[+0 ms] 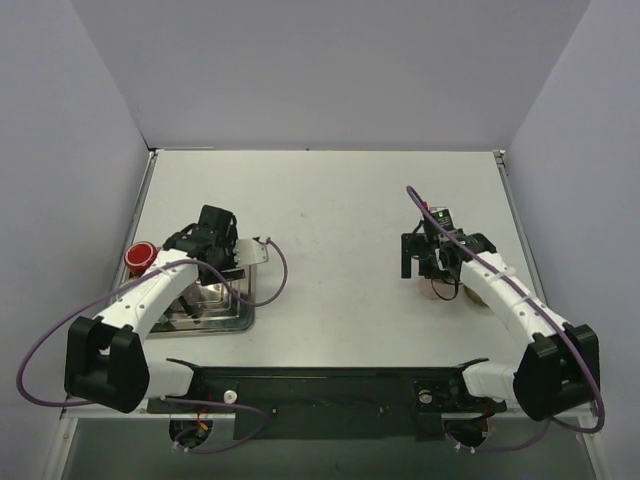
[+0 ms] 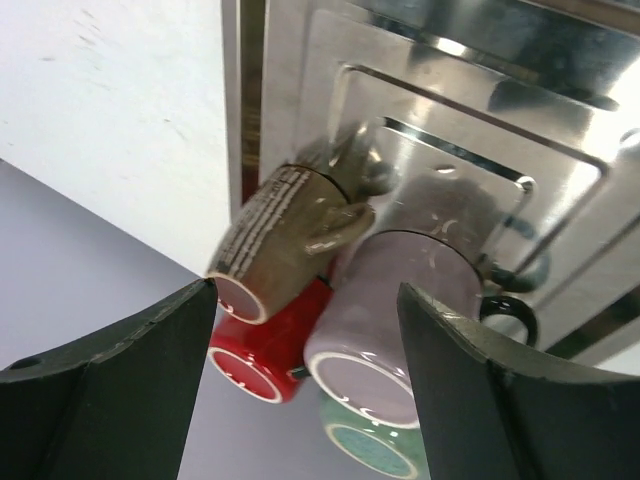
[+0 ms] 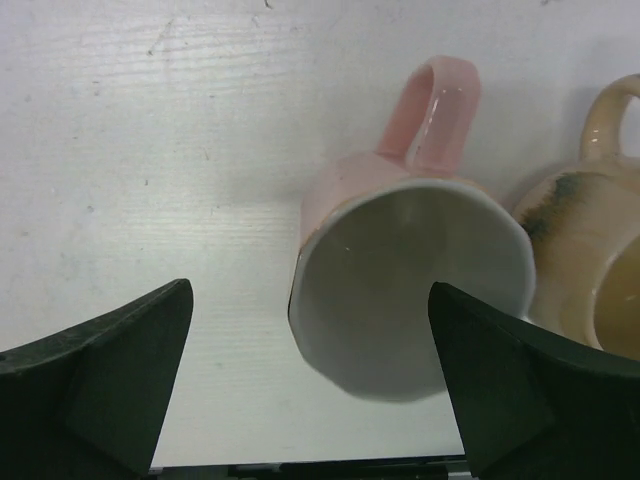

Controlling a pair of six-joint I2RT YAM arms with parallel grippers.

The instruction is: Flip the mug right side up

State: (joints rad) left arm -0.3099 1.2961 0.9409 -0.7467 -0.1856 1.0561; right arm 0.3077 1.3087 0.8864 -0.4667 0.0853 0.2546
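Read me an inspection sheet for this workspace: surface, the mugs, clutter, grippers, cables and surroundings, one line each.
Surface: white table, lightly scuffed; metal tray on its left side.
Job's things: pink mug on the right side, mouth open toward the wrist camera, handle pointing away.
Clutter: beige mug close beside the pink one; brown mug, red mug, lilac mug and green mug bunched at the tray.
Grippers: left gripper open above the bunched mugs; right gripper open above the pink mug, holding nothing.
Cables: purple cable loops along each arm.
Surroundings: plain grey walls on three sides.
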